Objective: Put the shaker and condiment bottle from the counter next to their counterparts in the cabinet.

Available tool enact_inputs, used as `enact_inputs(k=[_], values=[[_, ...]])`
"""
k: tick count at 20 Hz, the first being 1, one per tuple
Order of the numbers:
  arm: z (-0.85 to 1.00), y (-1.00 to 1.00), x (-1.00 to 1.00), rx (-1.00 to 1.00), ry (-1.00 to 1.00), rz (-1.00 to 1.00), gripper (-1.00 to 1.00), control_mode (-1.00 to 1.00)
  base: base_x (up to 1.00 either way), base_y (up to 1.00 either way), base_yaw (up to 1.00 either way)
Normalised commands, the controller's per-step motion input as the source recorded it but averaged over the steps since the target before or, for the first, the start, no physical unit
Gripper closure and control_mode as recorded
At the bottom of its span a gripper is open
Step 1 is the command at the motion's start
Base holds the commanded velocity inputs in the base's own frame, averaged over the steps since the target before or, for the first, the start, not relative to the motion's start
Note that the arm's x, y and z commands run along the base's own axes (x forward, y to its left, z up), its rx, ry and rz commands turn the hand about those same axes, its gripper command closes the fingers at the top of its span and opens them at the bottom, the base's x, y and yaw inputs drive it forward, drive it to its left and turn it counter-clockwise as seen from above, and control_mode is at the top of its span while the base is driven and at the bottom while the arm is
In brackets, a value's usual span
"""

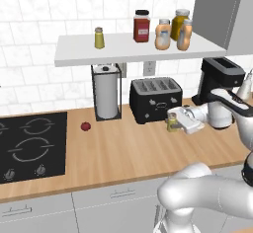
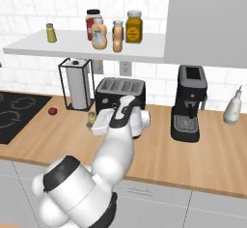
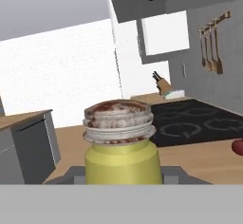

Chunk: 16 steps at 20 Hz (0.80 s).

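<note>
Left base view, read left to right. Hob (image 1: 30,145) set in the worktop's (image 1: 118,153) left end; small red fruit (image 1: 86,126) just past it, paper-towel holder (image 1: 106,93) behind, toaster (image 1: 155,100) near the back edge at middle.

Above, on the cabinet (image 1: 74,54) shelf: twin shaker (image 1: 99,38) alone toward the left end. Well right of it, the jars stand bunched, with the fat peach bottle (image 1: 162,34) and the slim condiment bottle (image 1: 185,35) just beside it. Judge that half done.

Your hand (image 1: 174,122) sits in front of the toaster's right corner, clenched on the shaker (image 1: 172,122). Hand view confirms: yellow-green body and cap (image 3: 119,121) wedged between the fingertips. Whether it has left the worktop, cannot tell.

Left to do: carry the shaker up and set it beside its twin at the shelf's left end.
</note>
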Motion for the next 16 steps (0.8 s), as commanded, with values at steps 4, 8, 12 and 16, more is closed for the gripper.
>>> enact_inputs(k=[4,8,12,16], values=[[0.37,0.45,0.0,0.0,-0.11,-0.12,1.0,-1.0,0.0,0.0,0.0],[0.33,0.51,-0.02,0.0,-0.14,-0.17,1.0,-1.0,0.0,0.0,0.0],[0.33,0.53,-0.01,0.0,-0.13,-0.19,1.0,-1.0,0.0,0.0,0.0],[0.36,0.5,-0.13,0.0,-0.11,-0.19,1.0,-1.0,0.0,0.0,0.0]])
